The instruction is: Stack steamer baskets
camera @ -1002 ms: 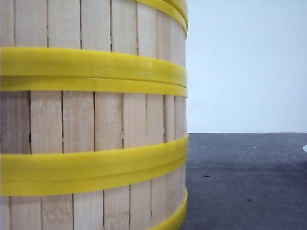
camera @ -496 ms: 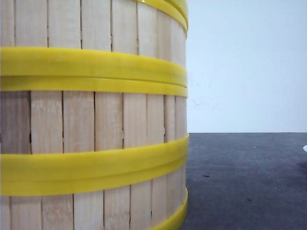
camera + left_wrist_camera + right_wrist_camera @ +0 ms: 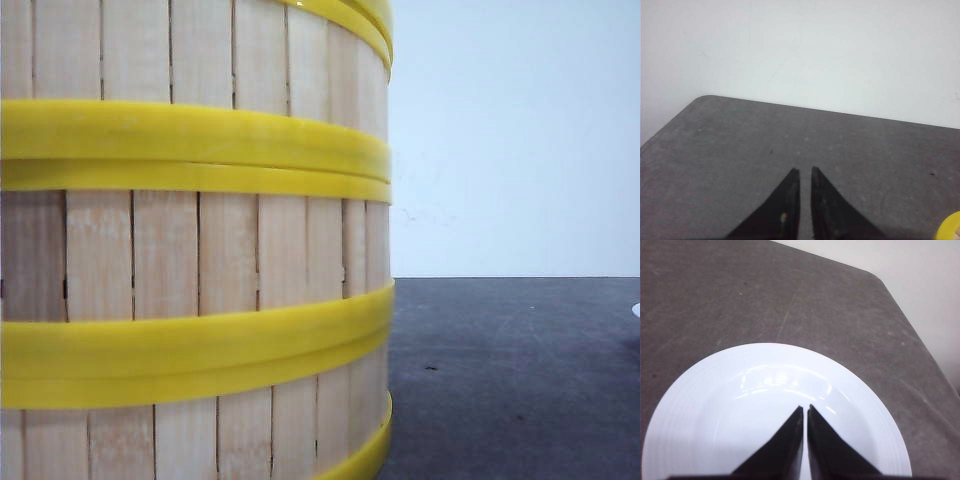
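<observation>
The steamer baskets (image 3: 200, 250) stand stacked one on another very close to the front camera, filling its left half: pale vertical slats with yellow bands. A yellow rim (image 3: 951, 227) of a basket shows at the corner of the left wrist view. My left gripper (image 3: 804, 170) hovers over bare grey table, fingers nearly together with only a thin slit, holding nothing. My right gripper (image 3: 805, 407) is shut and empty above a white plate (image 3: 700, 410). Neither gripper shows in the front view.
The dark grey table (image 3: 520, 380) stretches to the right of the stack, ending at a white wall (image 3: 520, 130). A sliver of the white plate (image 3: 636, 311) peeks in at the front view's right edge. The table's rounded corner (image 3: 702, 98) lies ahead of the left gripper.
</observation>
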You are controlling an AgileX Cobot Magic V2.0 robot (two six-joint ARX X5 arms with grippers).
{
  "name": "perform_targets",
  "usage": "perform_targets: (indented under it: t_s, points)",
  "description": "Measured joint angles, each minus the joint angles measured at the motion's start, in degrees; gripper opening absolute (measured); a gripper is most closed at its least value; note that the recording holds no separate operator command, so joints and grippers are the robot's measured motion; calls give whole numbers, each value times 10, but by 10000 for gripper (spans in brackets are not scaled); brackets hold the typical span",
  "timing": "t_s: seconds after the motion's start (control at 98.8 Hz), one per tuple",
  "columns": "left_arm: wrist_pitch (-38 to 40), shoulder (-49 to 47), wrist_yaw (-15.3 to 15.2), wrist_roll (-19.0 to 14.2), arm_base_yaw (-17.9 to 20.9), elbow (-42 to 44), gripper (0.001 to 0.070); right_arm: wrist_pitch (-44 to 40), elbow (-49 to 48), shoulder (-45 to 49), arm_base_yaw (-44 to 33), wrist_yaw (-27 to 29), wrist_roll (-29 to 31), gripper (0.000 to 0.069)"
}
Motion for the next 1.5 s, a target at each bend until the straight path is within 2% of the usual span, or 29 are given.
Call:
perform_targets:
  t_s: [0.273, 0.456, 0.597, 0.749, 1.498]
  points:
    - [0, 0, 0, 0, 0, 0, 14, -5, -1, 0, -27, -5, 17, 7]
    - [0, 0, 0, 0, 0, 0, 14, 25, -11, 0, -40, -99, 26, 7]
    - [0, 0, 0, 0, 0, 0, 14, 83, -45, 2, -65, -131, 30, 7]
    - [0, 0, 0, 0, 0, 0, 14, 97, -47, 1, -77, -117, 31, 7]
    - [0, 0, 0, 0, 0, 0, 14, 98, -47, 1, -80, -117, 31, 7]
